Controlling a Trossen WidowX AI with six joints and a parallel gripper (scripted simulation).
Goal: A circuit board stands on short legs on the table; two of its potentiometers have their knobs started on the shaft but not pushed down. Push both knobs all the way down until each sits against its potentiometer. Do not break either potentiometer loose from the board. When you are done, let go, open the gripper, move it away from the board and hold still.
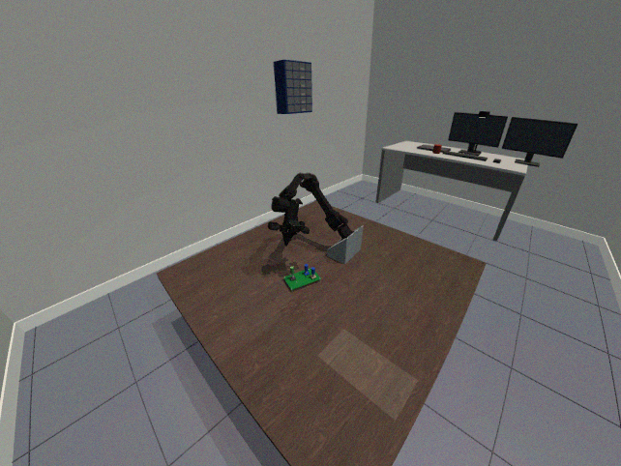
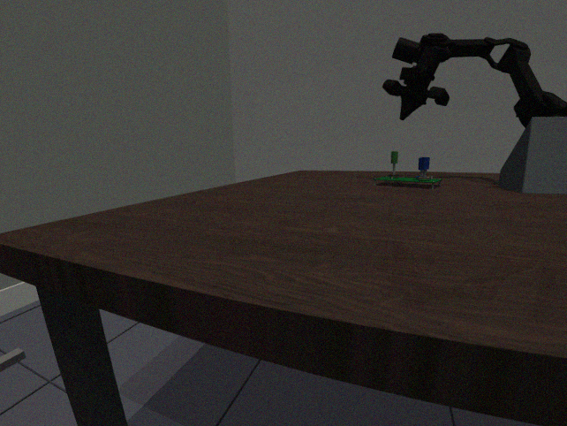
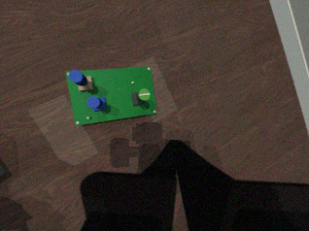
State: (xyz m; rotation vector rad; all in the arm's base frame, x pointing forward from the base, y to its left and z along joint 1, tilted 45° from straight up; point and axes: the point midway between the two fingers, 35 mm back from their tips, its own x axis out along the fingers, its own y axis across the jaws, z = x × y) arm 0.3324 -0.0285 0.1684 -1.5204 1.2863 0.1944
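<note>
Fingers pressed together, gripping nothing, hanging high above worktop point(image 2: 275, 238). Circuit board point(image 3: 114, 95) ahead and below in wrist view; green knob point(image 3: 144, 94) nearest, standing tall on upright shaft.
</note>
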